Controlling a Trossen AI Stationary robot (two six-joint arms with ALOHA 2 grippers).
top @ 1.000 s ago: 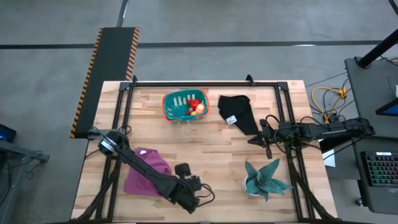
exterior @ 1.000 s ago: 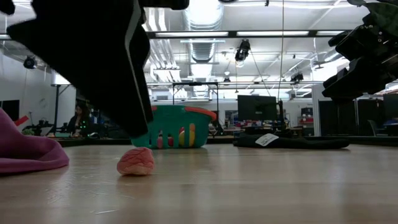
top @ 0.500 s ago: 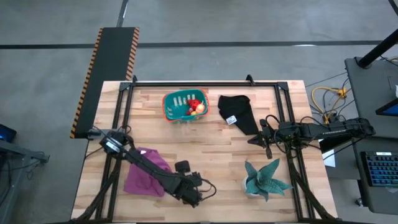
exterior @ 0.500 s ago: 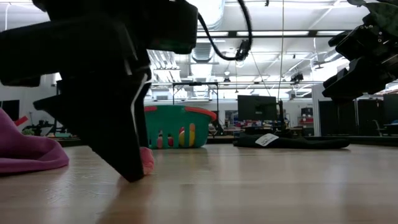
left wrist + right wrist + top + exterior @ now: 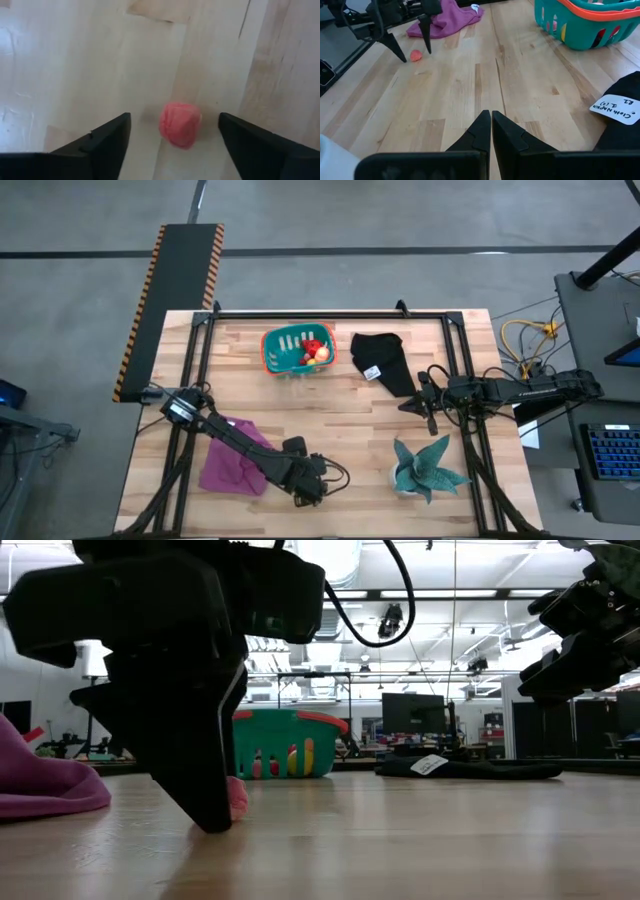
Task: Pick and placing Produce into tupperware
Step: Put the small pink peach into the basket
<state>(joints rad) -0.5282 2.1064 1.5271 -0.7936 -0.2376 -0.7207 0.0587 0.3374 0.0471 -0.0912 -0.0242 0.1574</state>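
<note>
Since a second ago, the left gripper has come down to the wood near the front edge of the table, and its two dark fingers now stand on either side of a small pink toy piece of produce. The fingers are spread apart with the pink piece in the gap. They are not touching it in the left wrist view. In the low view the finger tip sits right down on the table and hides most of the pink piece.

The purple cloth lies just beside the left arm, on the left side of the table.

The tupperware, a teal basket with an orange rim, sits toward the back of the table, well apart from the pink piece. Some red and yellow produce is already inside it, at its right end. A black cloth with a white tag lies just to the right of the basket.

The right gripper waits above the right side of the table, near the black cloth, with its fingers pressed together and nothing between them. A teal spiky plant stands near the front right corner
</note>
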